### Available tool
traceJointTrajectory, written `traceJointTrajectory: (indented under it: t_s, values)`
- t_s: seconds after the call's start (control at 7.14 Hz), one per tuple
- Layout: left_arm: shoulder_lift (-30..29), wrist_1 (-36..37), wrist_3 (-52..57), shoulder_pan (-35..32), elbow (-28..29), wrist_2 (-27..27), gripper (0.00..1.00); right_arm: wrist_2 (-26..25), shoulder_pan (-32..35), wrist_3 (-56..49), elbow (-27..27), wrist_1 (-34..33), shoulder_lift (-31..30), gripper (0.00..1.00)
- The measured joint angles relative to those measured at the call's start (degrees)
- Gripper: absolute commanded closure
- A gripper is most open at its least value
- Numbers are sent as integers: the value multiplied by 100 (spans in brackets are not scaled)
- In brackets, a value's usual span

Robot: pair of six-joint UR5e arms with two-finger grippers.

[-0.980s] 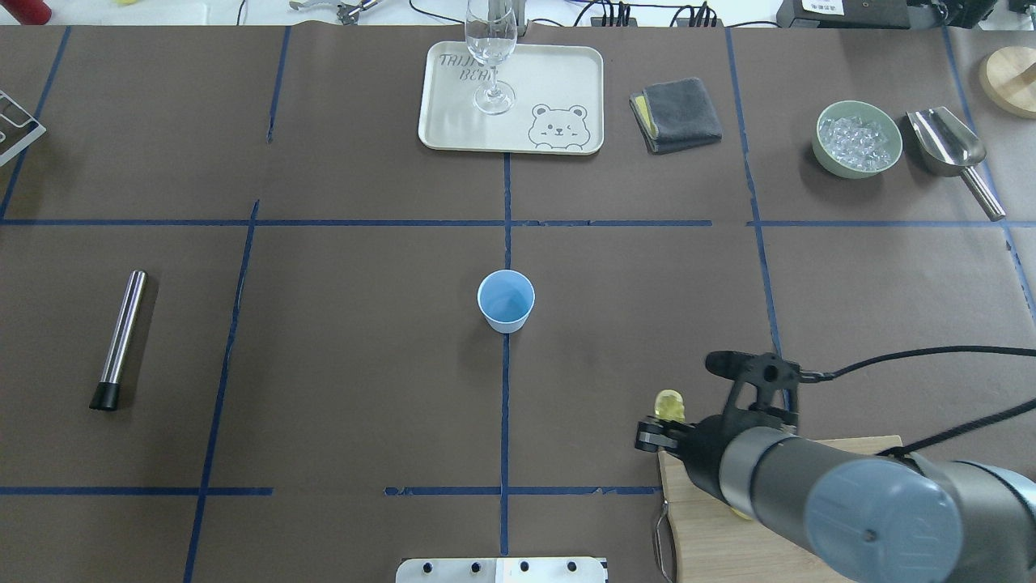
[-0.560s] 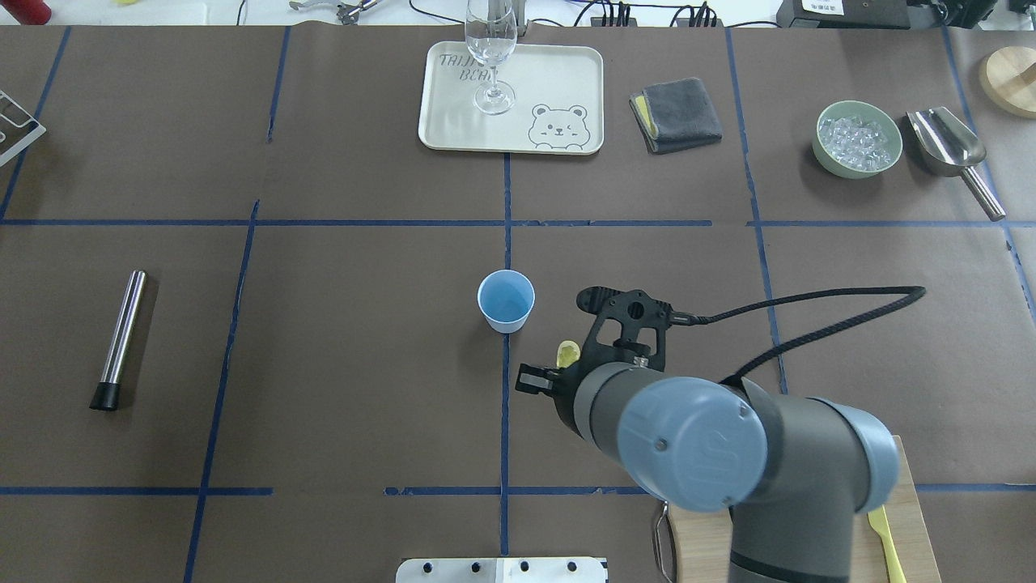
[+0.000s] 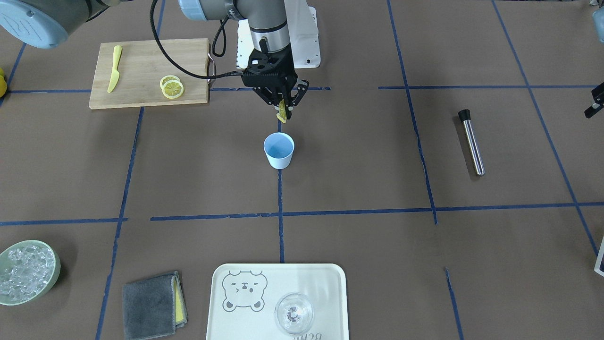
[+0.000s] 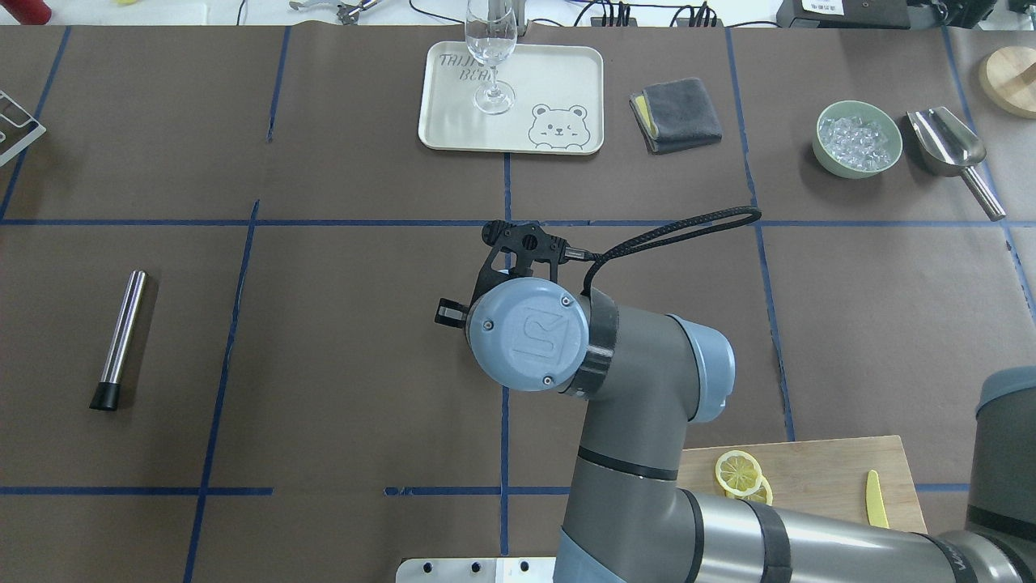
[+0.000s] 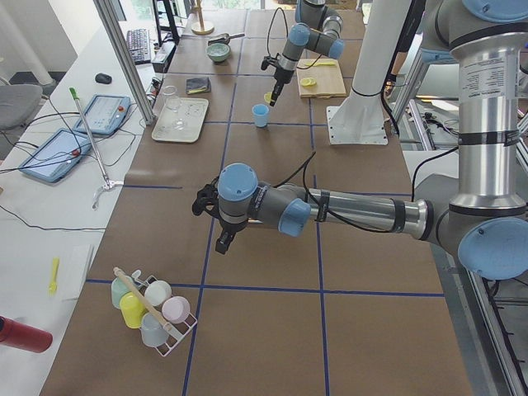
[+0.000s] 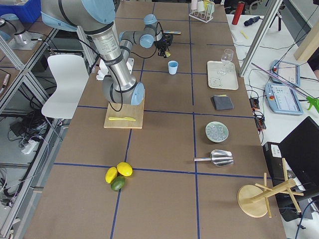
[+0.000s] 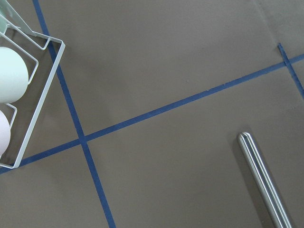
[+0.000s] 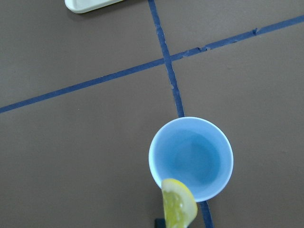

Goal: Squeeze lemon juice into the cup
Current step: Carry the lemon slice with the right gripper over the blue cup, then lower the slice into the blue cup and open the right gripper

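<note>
The light-blue cup (image 3: 279, 149) stands upright at the table's middle. My right gripper (image 3: 282, 112) is shut on a lemon slice (image 3: 281, 113) and holds it on edge above the table, just to the robot's side of the cup. In the right wrist view the lemon slice (image 8: 179, 208) hangs over the near rim of the cup (image 8: 191, 158). In the overhead view the right arm's wrist (image 4: 530, 334) hides the cup. My left gripper (image 5: 221, 242) hangs over the table's left end, far from the cup; I cannot tell if it is open or shut.
Two more lemon slices (image 3: 172, 87) and a yellow knife (image 3: 113, 74) lie on the cutting board (image 3: 141, 99). A steel tube (image 3: 472, 141), a tray (image 3: 330, 283) with a glass (image 3: 293, 313), a grey cloth (image 3: 153, 304) and a bowl of ice (image 3: 26, 278) stand around.
My right arm has swung from the cutting board to the table's middle with the lemon slice in its gripper. It now covers the cup in the overhead view.
</note>
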Motion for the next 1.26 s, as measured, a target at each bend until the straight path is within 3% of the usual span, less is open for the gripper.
traceJointTrajectory:
  t_s: [0.28,0.7,0.84,0.98,1.26]
  values:
    - [18,-57,-16,0,-10,-6,0,80,113,-70,-414,15,210,100]
    - [191,-343,-48,0,-41,-52,0,214,225,-138,-563,10,209,92]
    - [222,-394,-51,0,-44,-74,0,261,274,-144,-573,9,202,84]
    - [232,-413,-52,0,-48,-92,0,314,315,-151,-602,9,196,69]
    - [237,-421,-53,0,-53,-102,0,354,343,-154,-666,9,192,58]
